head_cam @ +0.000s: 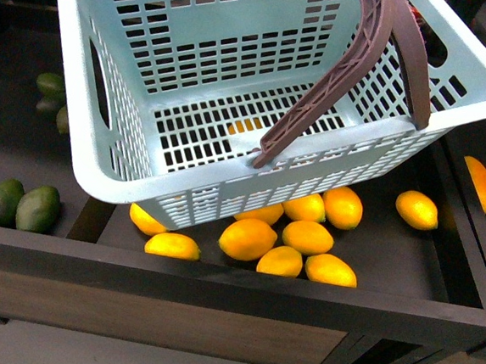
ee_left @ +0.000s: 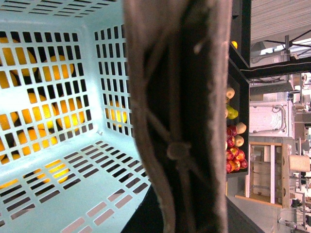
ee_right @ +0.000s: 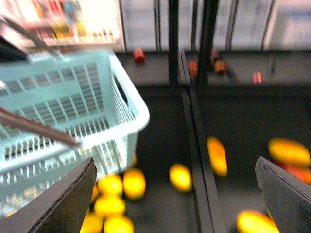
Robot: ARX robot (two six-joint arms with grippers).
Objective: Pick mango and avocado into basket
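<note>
— Upper centre of the front view, your basket (head_cam: 240,16) hangs tilted, empty, over lemons (head_cam: 307,236). Fruit?
— Mango (head_cam: 479,183) far right edge; avocado (head_cam: 38,207) lower left. Your right gripper (ee_right: 175,162) gapes wide; left gripper, behind the handle (ee_left: 180,121), can't be told. Hold the basket steady; approach the mango from above.

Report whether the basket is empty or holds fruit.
Empty: the basket has a bare slotted floor; yellow fruit lies beneath, seen through slots.

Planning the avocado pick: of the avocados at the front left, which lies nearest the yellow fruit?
The rightmost avocado, beside the divider; its neighbour lies further left.
</note>
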